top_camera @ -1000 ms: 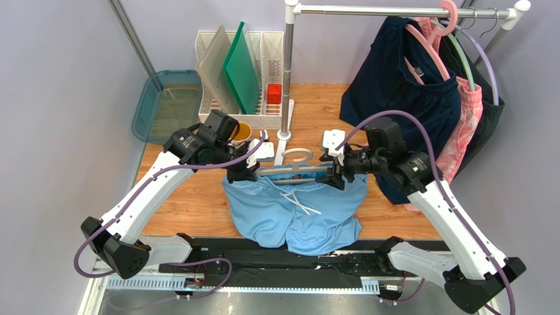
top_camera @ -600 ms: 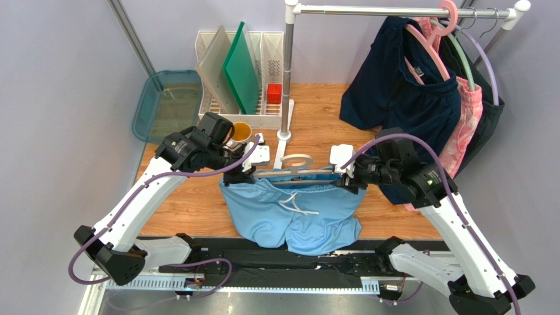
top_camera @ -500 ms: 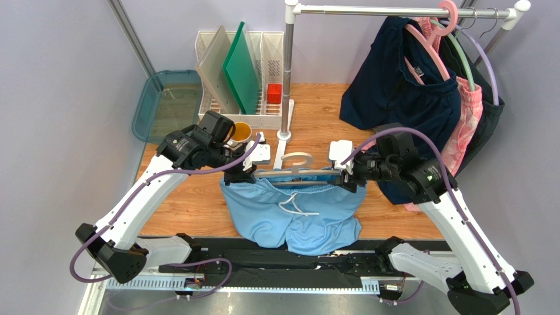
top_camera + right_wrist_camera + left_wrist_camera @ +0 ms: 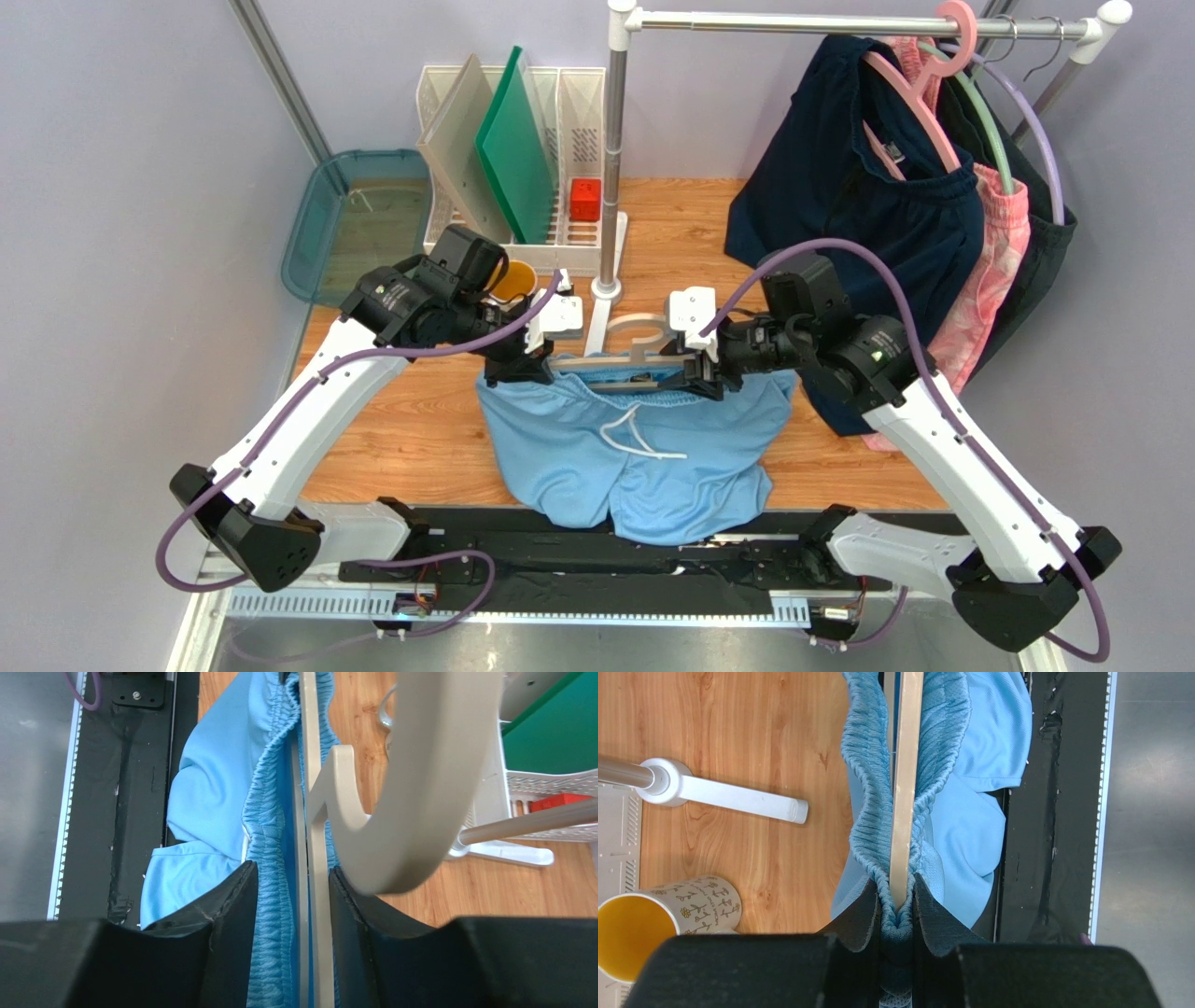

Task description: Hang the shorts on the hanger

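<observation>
**Item:** light sky-blue soft fabric shorts with gathered elastic waistband and white drawstring (image 4: pixel 631 455).
**Location:** middle of wooden table (image 4: pixel 407 434). Legs draped toward near edge, waistband raised along far side.

**Companion item:** thin pale beige clothes hanger with rounded hook (image 4: pixel 634 333).
**Location:** straight bar lying inside waistband, hook pointing far, just near of white rail post foot (image 4: pixel 724 799).

**Left gripper** (image 4: pixel 522 367): narrow, pinched on left end of waistband, with end of hanger bar between pads, as in left wrist view.

**Right gripper** (image 4: pixel 701 373): open to a moderate gap, still closing around gathered waistband and hanger bar together. Hook rising just beside far-side finger, as in right wrist view.

**Change:**
- A second ago: right gripper near right corner of waistband.
- Half a second ago: pulled further right, waistband taut.
- Now: back leftward and closer to hook, right corner of shorts left slack beyond it.
- Left gripper nearly unmoved throughout.

**Meaning, by judgement:**
- Stretch and relax of elastic over bar probably complete.
- Fabric visible on both sides of bar in both wrist views, so waistband apparently seated around it.
- Seating over hanger's right shoulder hidden by gripper; cannot tell.
- Task well advanced, not finished. Lift or release to test hold probably next.

**Nearby, unrelated:**
- Patterned cream mug with yellow inside (image 4: pixel 514 284), just far of left gripper.
- Dark navy garment (image 4: pixel 842 196), hung on rail at far right.
</observation>
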Tool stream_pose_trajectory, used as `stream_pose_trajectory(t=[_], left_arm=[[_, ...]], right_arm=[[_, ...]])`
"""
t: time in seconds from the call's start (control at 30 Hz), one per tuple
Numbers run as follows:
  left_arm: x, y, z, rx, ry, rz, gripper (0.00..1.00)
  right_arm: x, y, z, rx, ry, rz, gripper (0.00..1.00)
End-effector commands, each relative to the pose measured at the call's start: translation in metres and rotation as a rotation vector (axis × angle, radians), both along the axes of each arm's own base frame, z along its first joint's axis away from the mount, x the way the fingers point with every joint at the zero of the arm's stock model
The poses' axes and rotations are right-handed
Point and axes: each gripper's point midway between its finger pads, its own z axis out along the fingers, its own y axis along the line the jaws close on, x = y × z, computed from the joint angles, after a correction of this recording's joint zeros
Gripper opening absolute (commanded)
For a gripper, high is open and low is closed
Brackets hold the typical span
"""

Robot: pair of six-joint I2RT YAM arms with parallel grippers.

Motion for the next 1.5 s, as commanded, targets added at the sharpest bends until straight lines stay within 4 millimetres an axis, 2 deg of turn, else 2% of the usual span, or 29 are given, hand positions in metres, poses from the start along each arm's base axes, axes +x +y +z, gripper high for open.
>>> stream_pose_trajectory(t=[0.0, 0.1, 0.2, 0.3, 0.37, 0.43, 0.47, 0.53, 0.57, 0.6, 0.63, 0.67, 0.73, 0.77, 0.83, 0.97, 1.0, 1.07, 1.1, 1.13, 1.2, 1.23, 1.27, 1.3, 1.33, 1.43, 1.47], left_arm=[[-0.002, -0.014, 0.035, -0.123, -0.067, -0.041, 0.0], [-0.003, -0.014, 0.035, -0.128, -0.076, -0.045, 0.0], [-0.002, -0.014, 0.034, -0.131, -0.073, -0.039, 0.0], [-0.003, -0.017, 0.037, -0.147, -0.063, -0.04, 0.0], [-0.002, -0.018, 0.039, -0.155, -0.061, -0.031, 0.01], [-0.002, -0.018, 0.04, -0.156, -0.051, -0.014, 0.15], [0.001, -0.016, 0.041, -0.15, -0.063, 0.007, 0.36], [0.013, -0.011, 0.044, -0.133, -0.115, 0.054, 0.51], [0.017, -0.009, 0.055, -0.152, -0.137, 0.083, 0.67], [0.021, -0.007, 0.062, -0.168, -0.147, 0.107, 0.79], [0.032, -0.001, 0.08, -0.213, -0.176, 0.148, 0.95], [0.035, 0.002, 0.088, -0.238, -0.164, 0.188, 0.99], [0.046, 0.008, 0.112, -0.294, -0.191, 0.242, 0.99], [0.052, 0.015, 0.118, -0.311, -0.184, 0.291, 1.0], [0.055, 0.019, 0.129, -0.336, -0.208, 0.318, 1.0], [0.053, 0.019, 0.131, -0.352, -0.209, 0.323, 0.99], [0.053, 0.019, 0.131, -0.353, -0.209, 0.325, 1.0], [0.055, 0.019, 0.13, -0.353, -0.206, 0.332, 0.99], [0.055, 0.019, 0.13, -0.355, -0.207, 0.333, 0.99], [0.056, 0.018, 0.13, -0.356, -0.204, 0.333, 1.0], [0.056, 0.018, 0.131, -0.36, -0.2, 0.338, 0.99], [0.057, 0.017, 0.132, -0.362, -0.202, 0.339, 1.0], [0.057, 0.018, 0.132, -0.364, -0.204, 0.338, 0.99], [0.057, 0.017, 0.133, -0.365, -0.207, 0.338, 0.99], [0.057, 0.018, 0.133, -0.364, -0.209, 0.344, 0.99], [0.056, 0.018, 0.132, -0.365, -0.208, 0.341, 0.99], [0.055, 0.019, 0.132, -0.366, -0.209, 0.341, 0.99]], right_arm=[[-0.001, 0.004, -0.011, 0.001, -0.011, 0.021, 0.4], [-0.004, -0.004, -0.02, -0.019, -0.023, 0.006, 0.4], [-0.007, -0.01, -0.024, -0.026, -0.03, -0.009, 0.31], [-0.008, -0.016, -0.026, -0.033, -0.024, -0.04, 0.0], [-0.007, -0.019, -0.022, -0.028, -0.003, -0.088, 0.0], [-0.008, -0.023, -0.016, -0.016, 0.016, -0.13, 0.0], [-0.008, -0.027, -0.014, -0.011, 0.04, -0.166, 0.0], [-0.009, -0.037, -0.011, -0.008, 0.054, -0.221, 0.0], [-0.011, -0.041, -0.009, 0.0, 0.075, -0.254, 0.0], [-0.011, -0.046, -0.01, -0.008, 0.085, -0.279, 0.0], [-0.011, -0.054, -0.014, -0.028, 0.102, -0.321, 0.0], [-0.012, -0.059, -0.011, -0.024, 0.104, -0.35, 0.0], [-0.012, -0.073, -0.014, -0.046, 0.138, -0.44, 0.0], [-0.012, -0.079, -0.01, -0.045, 0.136, -0.471, 0.0], [-0.013, -0.094, -0.014, -0.079, 0.182, -0.561, 0.0], [0.001, -0.127, -0.026, -0.107, 0.272, -0.783, 0.0], [0.009, -0.141, -0.022, -0.102, 0.282, -0.866, 0.0], [0.015, -0.152, -0.023, -0.123, 0.34, -0.941, 0.0], [0.021, -0.164, -0.009, -0.095, 0.339, -1.011, 0.0], [0.025, -0.168, 0.0, -0.075, 0.345, -1.043, 0.0], [0.042, -0.179, 0.013, -0.062, 0.372, -1.12, 0.0], [0.044, -0.18, 0.041, -0.004, 0.344, -1.129, 0.0], [0.056, -0.181, 0.043, -0.006, 0.37, -1.142, 0.0], [0.06, -0.185, 0.055, 0.015, 0.364, -1.16, 0.0], [0.073, -0.185, 0.075, 0.053, 0.341, -1.16, 0.0], [0.092, -0.187, 0.104, 0.118, 0.317, -1.166, 0.0], [0.105, -0.194, 0.121, 0.159, 0.29, -1.187, 0.0]])
